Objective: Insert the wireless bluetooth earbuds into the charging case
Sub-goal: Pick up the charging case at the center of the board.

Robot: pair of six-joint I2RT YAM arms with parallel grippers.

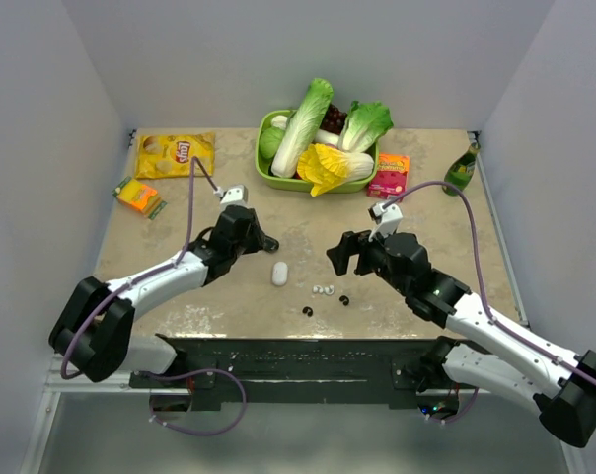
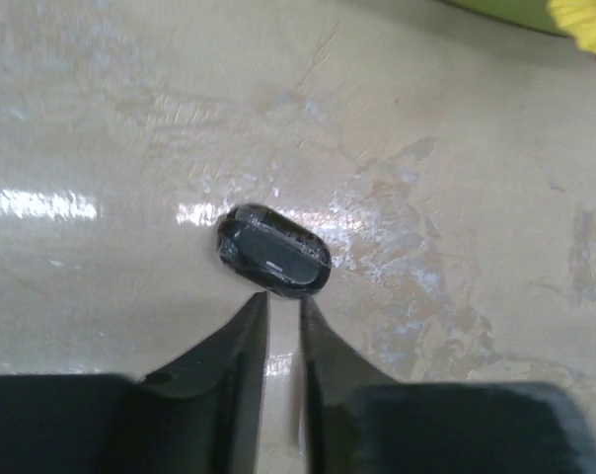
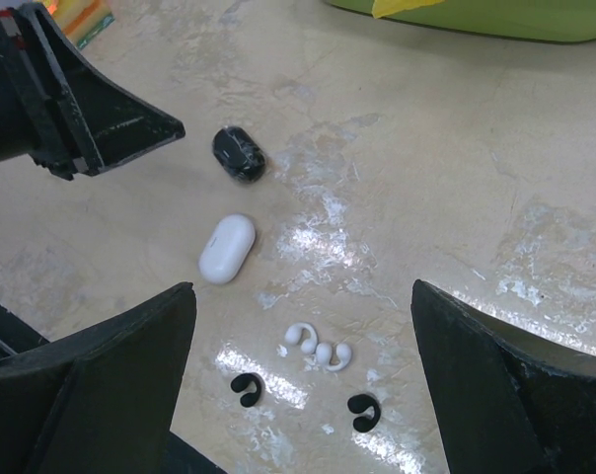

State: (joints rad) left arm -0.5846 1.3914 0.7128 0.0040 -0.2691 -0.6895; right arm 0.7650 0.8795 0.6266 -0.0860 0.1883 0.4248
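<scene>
We see the charging case (image 3: 226, 248) flat on the tabletop (image 3: 456, 178), just ahead of the right pincer (image 3: 303, 296) (spread wide, empty). The left pincer (image 2: 283, 301) is barely parted, pinching nothing, tips just short of a black case (image 2: 273, 250); white earbuds (image 3: 318, 348) lie near the charging case.

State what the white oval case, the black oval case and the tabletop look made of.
White oval pebble-shaped case: smooth glossy plastic, likely; it shows soft highlights. Black oval case: glossy hard plastic, apparently, with sharp glints. Beige tabletop: polished stone-look surface, perhaps laminate; mottled veins, bright glare.
</scene>
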